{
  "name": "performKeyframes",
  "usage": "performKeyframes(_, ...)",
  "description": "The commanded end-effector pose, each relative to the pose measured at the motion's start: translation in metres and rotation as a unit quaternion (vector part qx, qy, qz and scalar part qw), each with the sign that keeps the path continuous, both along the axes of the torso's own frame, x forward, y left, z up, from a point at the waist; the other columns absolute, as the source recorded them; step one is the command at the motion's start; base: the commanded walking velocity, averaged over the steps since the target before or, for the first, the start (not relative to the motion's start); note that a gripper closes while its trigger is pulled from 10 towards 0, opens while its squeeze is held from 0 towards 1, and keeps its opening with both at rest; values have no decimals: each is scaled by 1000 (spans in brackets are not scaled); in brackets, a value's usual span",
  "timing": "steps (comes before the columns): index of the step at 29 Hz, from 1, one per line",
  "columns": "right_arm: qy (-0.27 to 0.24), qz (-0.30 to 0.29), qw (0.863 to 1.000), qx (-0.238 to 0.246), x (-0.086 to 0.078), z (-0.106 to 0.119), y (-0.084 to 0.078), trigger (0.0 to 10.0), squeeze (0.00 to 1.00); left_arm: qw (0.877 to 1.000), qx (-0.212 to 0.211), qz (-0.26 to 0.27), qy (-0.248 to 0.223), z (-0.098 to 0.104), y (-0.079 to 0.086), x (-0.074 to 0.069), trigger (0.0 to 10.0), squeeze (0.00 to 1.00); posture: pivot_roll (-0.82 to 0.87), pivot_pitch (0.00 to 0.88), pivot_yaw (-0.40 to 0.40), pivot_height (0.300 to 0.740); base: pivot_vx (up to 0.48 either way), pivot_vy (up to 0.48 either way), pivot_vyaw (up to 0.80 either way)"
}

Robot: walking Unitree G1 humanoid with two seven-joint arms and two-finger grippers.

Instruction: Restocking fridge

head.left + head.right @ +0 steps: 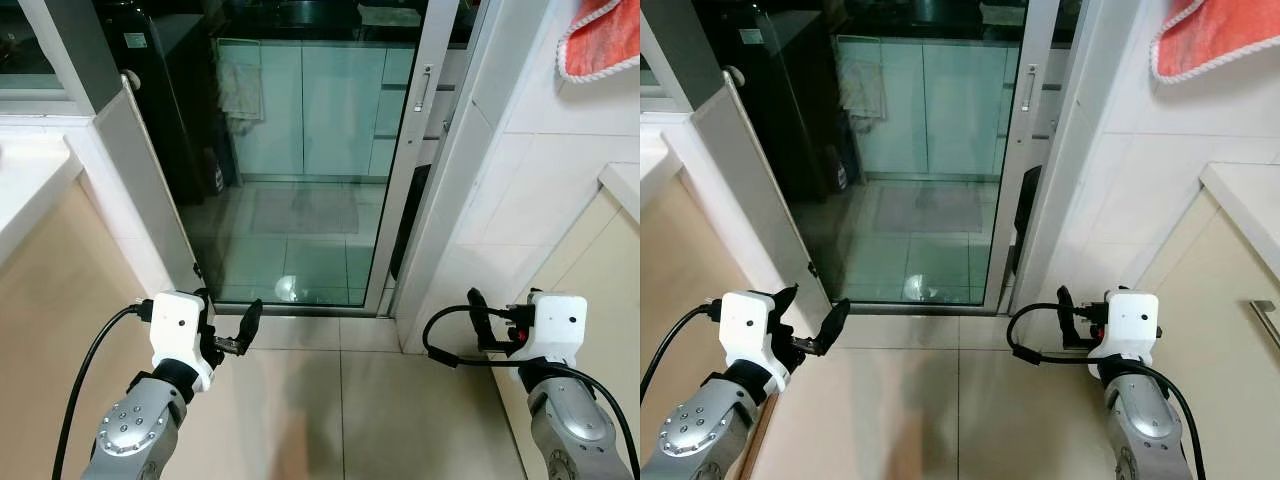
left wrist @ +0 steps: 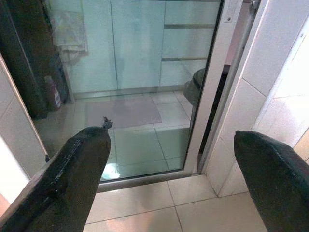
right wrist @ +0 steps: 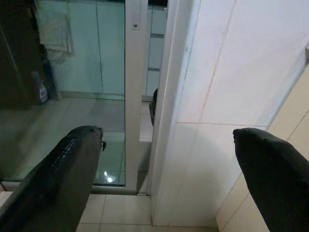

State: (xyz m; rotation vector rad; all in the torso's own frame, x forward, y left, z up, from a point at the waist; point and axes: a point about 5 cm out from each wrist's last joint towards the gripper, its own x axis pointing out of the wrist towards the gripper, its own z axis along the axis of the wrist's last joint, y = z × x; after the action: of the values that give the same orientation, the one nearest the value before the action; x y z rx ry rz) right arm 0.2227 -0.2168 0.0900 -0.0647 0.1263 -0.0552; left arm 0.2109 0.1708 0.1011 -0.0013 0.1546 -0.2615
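Observation:
No fridge or groceries can be made out for certain. A tall dark appliance [image 1: 165, 100] stands behind the glass door [image 1: 300, 170] at the left. My left gripper [image 1: 228, 325] is held low over the tiled floor [image 1: 340, 400], open and empty. In the left wrist view its fingers [image 2: 72, 183] point at the bottom of the glass door. My right gripper [image 1: 495, 325] is also open and empty, low at the right. It faces the corner of the white tiled wall [image 3: 217, 96] beside the white door frame [image 3: 135, 87].
A pale counter [image 1: 25, 180] runs along my left and another counter [image 1: 625, 185] along my right. An orange towel [image 1: 600, 40] hangs at the upper right. Behind the glass lie a grey mat [image 1: 305, 210], pale cabinets [image 1: 330, 100] and a small bottle [image 2: 54, 92].

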Motion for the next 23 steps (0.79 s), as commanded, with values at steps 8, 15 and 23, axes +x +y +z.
performKeyframes(8, 29, 31, 998, 49, 67, -11, 45, 10000, 0, 1000, 7, 1, 7, 3, -31, 107, 10000, 0, -119, 0, 57, 740, 0, 0, 0)
performKeyframes(15, -27, 20, 999, -28, 36, -2, 29, 10000, 1000, 997, 35, 35, -62, 13, -12, 78, 10000, 1000, -136, 0, 49, 740, 0, 0, 0)
performKeyframes(23, -47, 19, 998, -35, 36, 1, 26, 10000, 1000, 997, 50, 39, -38, 5, -11, 84, 10000, 1000, -160, 0, 75, 740, 0, 0, 0)
